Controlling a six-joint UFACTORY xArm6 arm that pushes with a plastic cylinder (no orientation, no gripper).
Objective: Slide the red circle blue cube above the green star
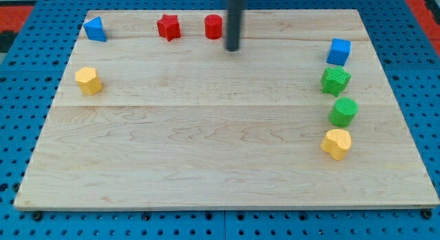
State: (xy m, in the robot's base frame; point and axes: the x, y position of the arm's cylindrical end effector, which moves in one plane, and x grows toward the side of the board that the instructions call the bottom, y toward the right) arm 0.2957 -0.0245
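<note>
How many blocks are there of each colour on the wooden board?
Blue: 2, the blue cube and the blue triangle
Red: 2, the red star and the red circle
Green: 2, the green star and the green circle
Yellow: 2, the yellow block at the view's left and the yellow block at the view's right
Total: 8

On the pale wooden desk [206,130], my tip [232,49] rests just to the view's right of and slightly below the red circle block [214,27], with the red star block [168,27] and blue triangular block [95,29] further left along the top. The blue cube [338,51] sits just above the green star [335,80] at the view's right, over a green round block [343,111] and a yellow block [337,143]. Another yellow block [88,80] lies near the left edge.
</note>
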